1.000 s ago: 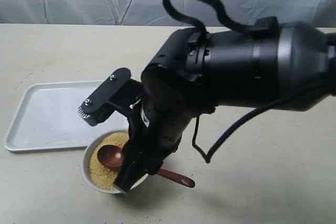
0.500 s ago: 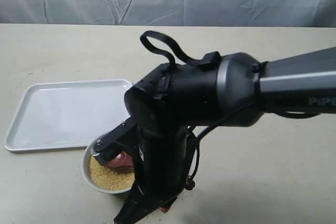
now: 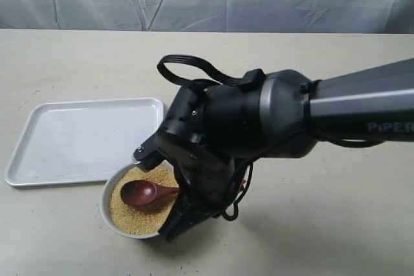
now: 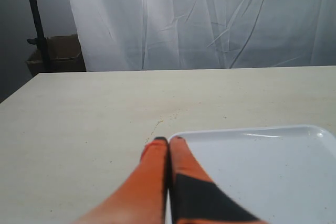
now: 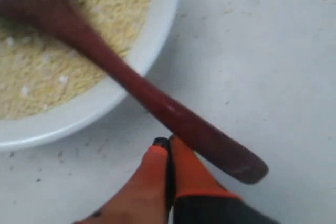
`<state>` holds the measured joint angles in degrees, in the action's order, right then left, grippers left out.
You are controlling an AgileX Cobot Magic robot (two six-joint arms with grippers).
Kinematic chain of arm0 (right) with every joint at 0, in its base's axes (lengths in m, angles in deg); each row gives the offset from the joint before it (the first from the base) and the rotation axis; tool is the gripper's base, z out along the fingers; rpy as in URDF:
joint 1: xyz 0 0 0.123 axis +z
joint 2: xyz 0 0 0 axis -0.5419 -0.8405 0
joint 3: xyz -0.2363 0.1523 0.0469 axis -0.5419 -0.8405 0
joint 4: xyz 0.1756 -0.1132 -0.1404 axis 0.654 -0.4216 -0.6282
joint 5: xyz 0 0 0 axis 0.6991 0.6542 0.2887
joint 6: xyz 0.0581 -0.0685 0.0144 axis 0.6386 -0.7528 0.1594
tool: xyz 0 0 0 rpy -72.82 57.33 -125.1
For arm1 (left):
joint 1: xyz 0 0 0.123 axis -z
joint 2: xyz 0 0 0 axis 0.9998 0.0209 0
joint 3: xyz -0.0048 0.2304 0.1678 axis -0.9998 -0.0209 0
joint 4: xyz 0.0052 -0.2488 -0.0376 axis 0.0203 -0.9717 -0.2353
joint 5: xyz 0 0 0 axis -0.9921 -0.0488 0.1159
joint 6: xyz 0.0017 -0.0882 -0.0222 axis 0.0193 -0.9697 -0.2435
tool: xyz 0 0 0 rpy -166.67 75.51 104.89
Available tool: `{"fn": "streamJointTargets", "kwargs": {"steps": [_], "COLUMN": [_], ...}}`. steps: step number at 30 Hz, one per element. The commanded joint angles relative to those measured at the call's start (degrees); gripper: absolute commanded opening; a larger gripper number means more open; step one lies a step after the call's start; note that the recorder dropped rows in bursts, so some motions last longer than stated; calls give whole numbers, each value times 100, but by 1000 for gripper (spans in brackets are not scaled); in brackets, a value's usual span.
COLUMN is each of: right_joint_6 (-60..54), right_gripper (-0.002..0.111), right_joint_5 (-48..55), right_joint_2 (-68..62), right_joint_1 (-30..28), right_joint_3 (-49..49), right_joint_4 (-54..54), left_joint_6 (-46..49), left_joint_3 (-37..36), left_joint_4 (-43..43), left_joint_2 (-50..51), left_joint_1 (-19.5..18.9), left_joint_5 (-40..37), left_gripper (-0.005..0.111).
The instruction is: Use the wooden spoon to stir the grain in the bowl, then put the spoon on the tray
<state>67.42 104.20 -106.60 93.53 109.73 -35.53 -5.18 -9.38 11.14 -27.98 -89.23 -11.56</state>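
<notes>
While its round head lies on the grain point(image 3: 127, 217) in the white bowl point(image 3: 105, 202), the glossy red-brown wooden spoon point(image 3: 141, 192) runs its tapering handle out over the rim. Right gripper point(image 5: 168, 142) pinched together, empty, tips just beside the handle. Left gripper point(image 4: 168, 140) likewise closed, held level well above the table.

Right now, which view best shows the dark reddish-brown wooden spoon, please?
The right wrist view: the spoon lies close, handle whole. The exterior view shows its head, the arm hiding most of the handle. The left wrist view shows none.
</notes>
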Motion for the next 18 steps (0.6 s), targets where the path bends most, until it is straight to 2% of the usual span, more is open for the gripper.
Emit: {"fn": "streamJointTargets", "kwargs": {"steps": [1, 7, 12, 18], "right_joint_6": [522, 650, 650, 351], "right_gripper": [0, 0, 0, -1], "right_joint_5": [-170, -293, 269, 143], "right_joint_2": [8, 18, 351, 1211], "right_joint_1": [-6, -6, -6, -79], "right_joint_3": [25, 25, 25, 14], "right_joint_4": [-638, -749, -590, 92], "left_joint_6": [-17, -17, -17, -17], "left_joint_3": [-28, -28, -28, -28], "left_joint_4": [-20, -20, -20, -20], "left_joint_2": [-29, -29, -29, -29], "left_joint_1": [-5, -5, -5, -5], "left_joint_5": [27, 27, 27, 27], "left_gripper": [0, 0, 0, 0]}}
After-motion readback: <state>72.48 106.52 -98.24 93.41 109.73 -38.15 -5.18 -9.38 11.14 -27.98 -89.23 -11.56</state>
